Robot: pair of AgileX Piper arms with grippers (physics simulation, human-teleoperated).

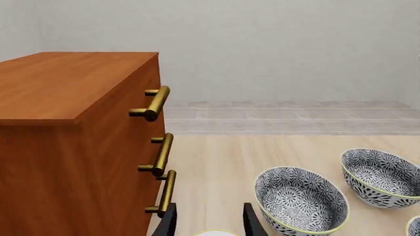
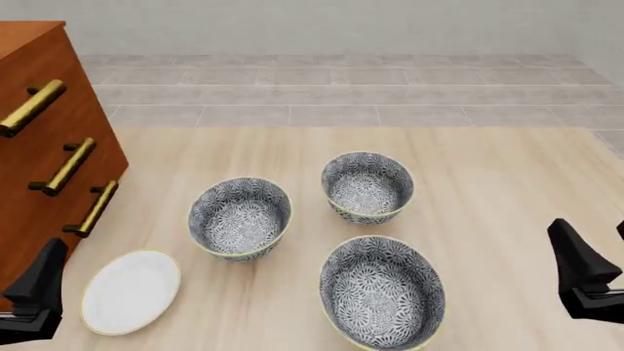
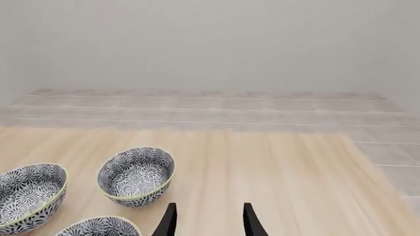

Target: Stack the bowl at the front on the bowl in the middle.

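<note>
The bowl at the front (image 2: pixel 382 292) stands nearest the table's front edge, right of centre; only slivers of it show in the wrist views (image 1: pixel 414 227) (image 3: pixel 98 227). Left of it and farther back is the bowl in the middle (image 2: pixel 240 217) (image 1: pixel 302 199) (image 3: pixel 26 196). All share a grey-white floral pattern and a yellow-green rim. My left gripper (image 1: pixel 208 223) is open and empty at the front left, beside the plate. At the front right my right gripper (image 3: pixel 208 223) is open too, well to the right of the front bowl. Neither touches a bowl.
A third look-alike bowl (image 2: pixel 367 186) sits farthest back. A flat white plate (image 2: pixel 131 290) lies at the front left. A wooden cabinet (image 2: pixel 39 161) with three brass handles (image 2: pixel 69 167) fills the left side. Beyond the table's far edge is a tiled floor.
</note>
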